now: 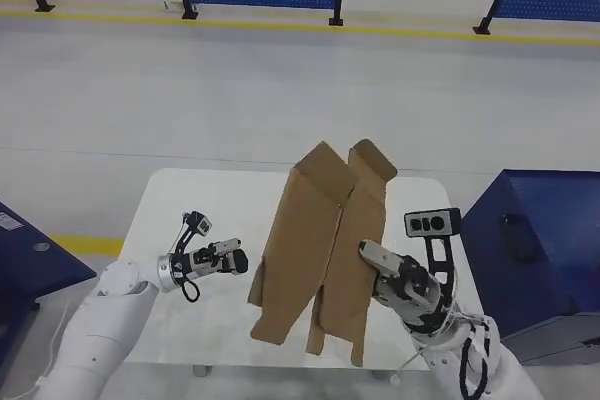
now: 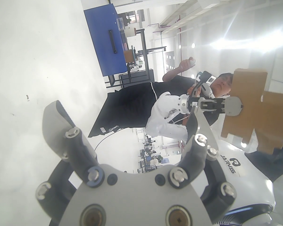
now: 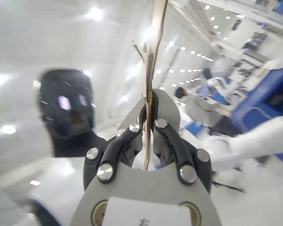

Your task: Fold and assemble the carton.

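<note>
None of the carton's folds looks made yet, so I judge you to be at the very start of the job. To the left of the carton, your left end effector (image 1: 230, 261) hovers over the white surface (image 1: 180, 200) with its fingers spread and nothing between them. It sits near the carton's left edge without touching it.

The carton (image 1: 320, 235) is a flattened brown blank that appears to be held up off the surface and tilted, with its lower flaps toward you and its upper flaps leaning away. A crease runs down its middle, but the two panels lie nearly in one plane and are not opened into a tube.

At the carton's right edge, your right end effector (image 1: 375, 258) is clenched on the cardboard. Its wrist view shows the sheet edge-on, pinched between both fingers.

By my reading all the forming is left: open the blank into a sleeve, fold in the flaps, and stand it up. The free left end effector seems the one to push the left panel open.
</note>
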